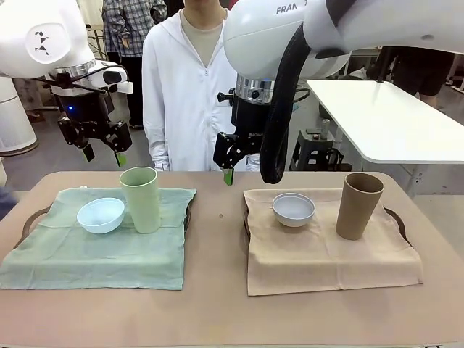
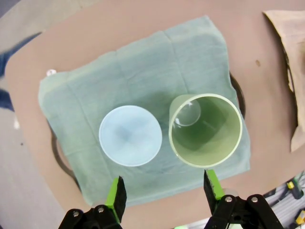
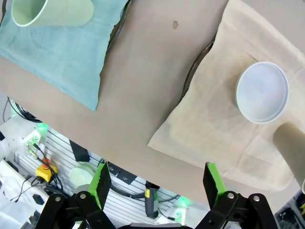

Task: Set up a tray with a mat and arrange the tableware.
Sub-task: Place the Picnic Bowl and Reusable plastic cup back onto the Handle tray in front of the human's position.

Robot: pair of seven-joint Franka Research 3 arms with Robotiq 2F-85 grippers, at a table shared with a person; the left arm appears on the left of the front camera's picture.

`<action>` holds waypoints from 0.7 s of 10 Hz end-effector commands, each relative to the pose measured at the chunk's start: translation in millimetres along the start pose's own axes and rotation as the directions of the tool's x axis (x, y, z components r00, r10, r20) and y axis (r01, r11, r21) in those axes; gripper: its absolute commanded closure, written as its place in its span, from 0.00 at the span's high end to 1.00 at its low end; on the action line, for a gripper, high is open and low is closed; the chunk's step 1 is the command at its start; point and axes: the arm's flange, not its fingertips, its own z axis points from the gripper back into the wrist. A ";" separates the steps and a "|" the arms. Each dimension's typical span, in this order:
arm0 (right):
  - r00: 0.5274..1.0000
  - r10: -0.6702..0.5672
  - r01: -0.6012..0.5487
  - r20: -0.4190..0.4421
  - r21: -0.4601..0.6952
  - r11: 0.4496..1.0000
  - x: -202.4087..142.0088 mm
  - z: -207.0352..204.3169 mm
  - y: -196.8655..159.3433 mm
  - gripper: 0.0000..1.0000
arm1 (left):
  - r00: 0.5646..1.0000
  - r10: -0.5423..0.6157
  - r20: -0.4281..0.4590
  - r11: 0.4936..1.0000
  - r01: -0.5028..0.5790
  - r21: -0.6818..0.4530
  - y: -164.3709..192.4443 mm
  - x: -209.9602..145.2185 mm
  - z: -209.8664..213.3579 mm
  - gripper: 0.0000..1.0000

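Two trays on the table [image 1: 225,312], each draped with a mat. Left tray [image 1: 32,217]: green mat [image 1: 94,254] carrying the blue bowl [image 1: 101,215] and the green tumbler [image 1: 141,199], the two just beside each other. The green tumbler stands upright, long axis vertical, mouth up; the left wrist view looks straight down into it. Right tray [image 1: 397,217]: tan mat [image 1: 326,254] with the white bowl [image 1: 293,209] near its far left part and the brown tumbler [image 1: 358,205] to its right, apart from it, upright with a slight lean, mouth up. Both bowls sit rim up.

Left gripper [image 1: 103,154] hangs above the far edge of the green mat, jaws spread wide, holding nothing. Right gripper [image 1: 226,172] hangs above the bare strip between the trays, jaws fully apart, empty. A person [image 1: 190,87] in white stands at the far side.
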 end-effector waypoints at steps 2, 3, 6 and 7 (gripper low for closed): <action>1.000 0.017 -0.017 0.011 0.002 1.000 1.0 -0.6 -1.8 1.00 | 1.000 -0.010 0.000 1.000 0.010 0.002 0.6 -2.5 -0.2 0.85; 1.000 0.017 -0.017 0.011 0.002 1.000 1.0 -0.6 -1.8 1.00 | 1.000 -0.010 0.000 1.000 0.010 0.002 0.6 -2.5 -0.2 0.85; 0.994 -0.102 0.102 0.042 0.006 0.995 -25.6 22.6 -53.0 1.00 | 0.999 -0.027 -0.027 0.998 0.025 -0.066 16.0 -11.0 4.3 0.85; 0.986 -0.154 0.150 0.060 0.071 0.986 -43.8 39.7 -85.1 1.00 | 0.998 -0.031 -0.052 0.995 0.026 -0.094 24.8 -14.5 9.6 0.85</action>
